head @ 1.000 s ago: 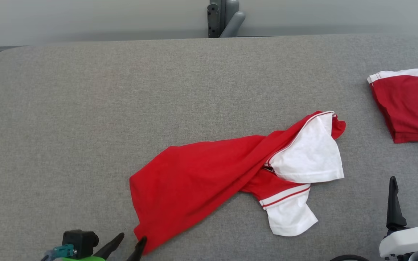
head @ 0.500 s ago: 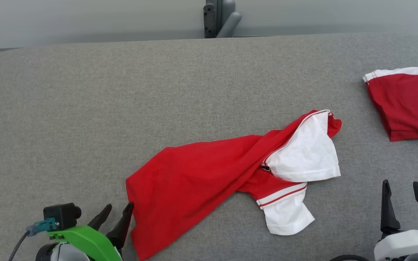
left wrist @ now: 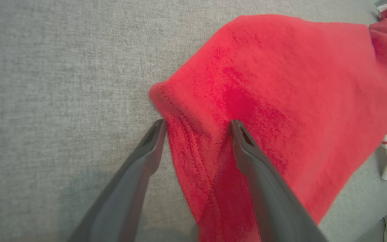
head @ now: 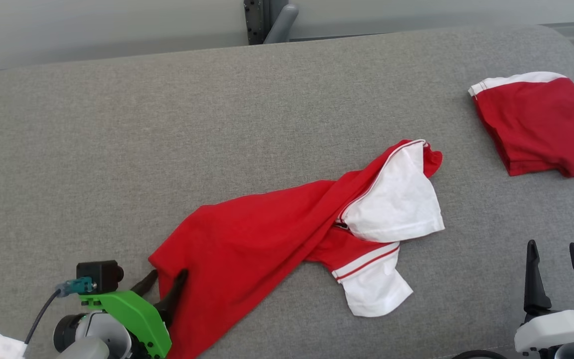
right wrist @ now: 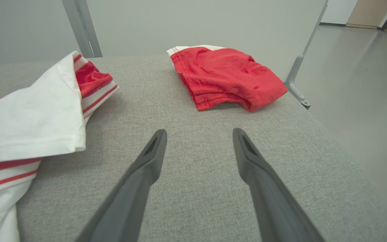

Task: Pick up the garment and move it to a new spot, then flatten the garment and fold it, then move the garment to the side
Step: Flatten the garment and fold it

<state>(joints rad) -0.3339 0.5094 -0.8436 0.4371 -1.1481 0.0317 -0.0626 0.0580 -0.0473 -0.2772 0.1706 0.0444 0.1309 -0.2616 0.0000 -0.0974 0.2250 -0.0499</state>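
Note:
The garment, red with white sleeves, lies crumpled across the middle of the grey table. Its sleeves are bunched at the right end and its red hem runs toward the near left. My left gripper is open at that hem corner. In the left wrist view the left gripper straddles the stitched edge of the garment, with one finger on the cloth and the other on bare table. My right gripper stands open at the near right, nothing between its fingers. The right gripper hovers over bare table beside a white sleeve of the garment.
A second red garment, folded, lies at the far right of the table; the right wrist view has this folded garment near the table's right edge, with floor beyond. A grey post rises behind the back edge.
The head camera has turned, shifting the whole picture left. My left gripper has opened wider and moved up the garment's left edge, so it now straddles the hem corner. The right gripper stays open.

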